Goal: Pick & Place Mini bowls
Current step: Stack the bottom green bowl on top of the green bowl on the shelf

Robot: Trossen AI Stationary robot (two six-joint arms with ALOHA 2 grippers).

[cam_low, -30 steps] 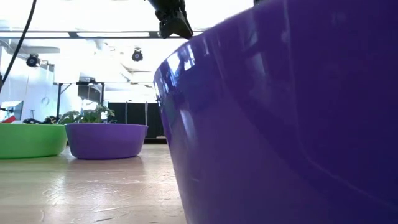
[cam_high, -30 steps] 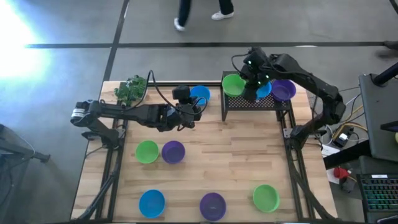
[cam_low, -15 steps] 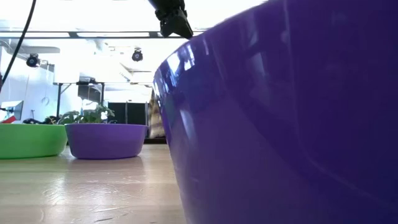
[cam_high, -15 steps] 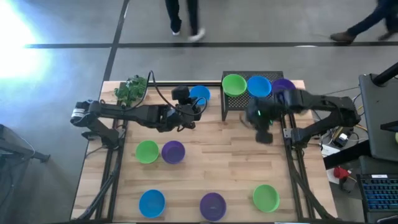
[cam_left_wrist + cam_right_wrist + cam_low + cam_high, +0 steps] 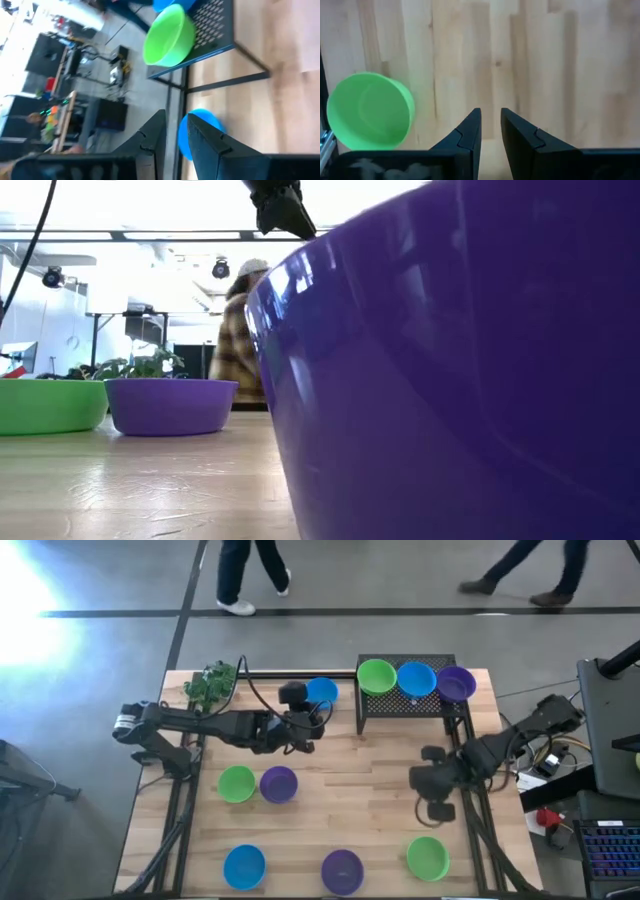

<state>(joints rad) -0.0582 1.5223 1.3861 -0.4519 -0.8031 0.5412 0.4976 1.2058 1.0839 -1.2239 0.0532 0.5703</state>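
The right gripper (image 5: 432, 808), fingers slightly parted and holding nothing, hangs over bare table behind the green mini bowl (image 5: 427, 857) near the table's (image 5: 380, 760) front right corner, while the left gripper (image 5: 310, 730), likewise empty, waits beside the blue mini bowl (image 5: 322, 691) at the back edge.

green bowl (image 5: 376, 675), blue bowl (image 5: 416, 678), purple bowl (image 5: 456, 683)

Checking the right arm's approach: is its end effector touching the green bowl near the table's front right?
Apart. The right wrist view shows bare wood between end effector and green bowl.
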